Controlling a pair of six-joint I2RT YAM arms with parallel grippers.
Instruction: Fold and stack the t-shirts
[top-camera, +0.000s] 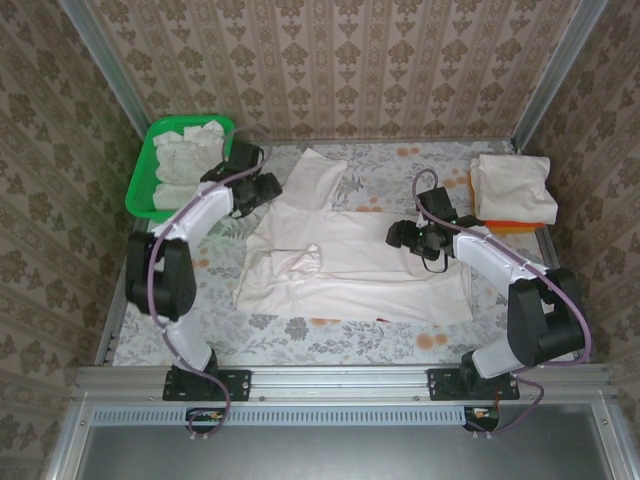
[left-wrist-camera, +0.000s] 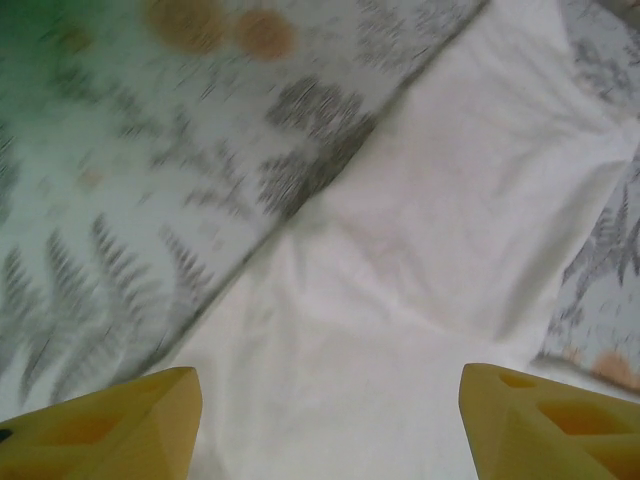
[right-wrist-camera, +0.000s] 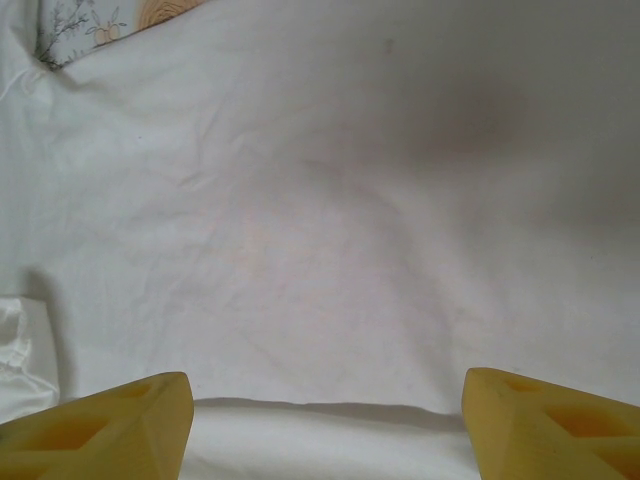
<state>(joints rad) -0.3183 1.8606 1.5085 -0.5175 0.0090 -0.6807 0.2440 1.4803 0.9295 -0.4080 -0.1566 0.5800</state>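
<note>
Overhead, wallpapered panels close the table on the far side and both flanks, and a metal rail runs along the near edge. Bare floral tablecloth shows as a strip before the rail and in a gap between the green basket and the spread t-shirt. The basket sits in the far left corner, holding crumpled off-white shirts. At the far right a folded off-white shirt lies on an orange shirt. The spread t-shirt lies flat mid-table, one sleeve pointing away. The left gripper hangs just left of that sleeve, over the shirt's edge, its jaws apart with nothing between them. The right gripper hovers above the shirt's right half, released too, with cloth beneath its fingers and none pinched.
</note>
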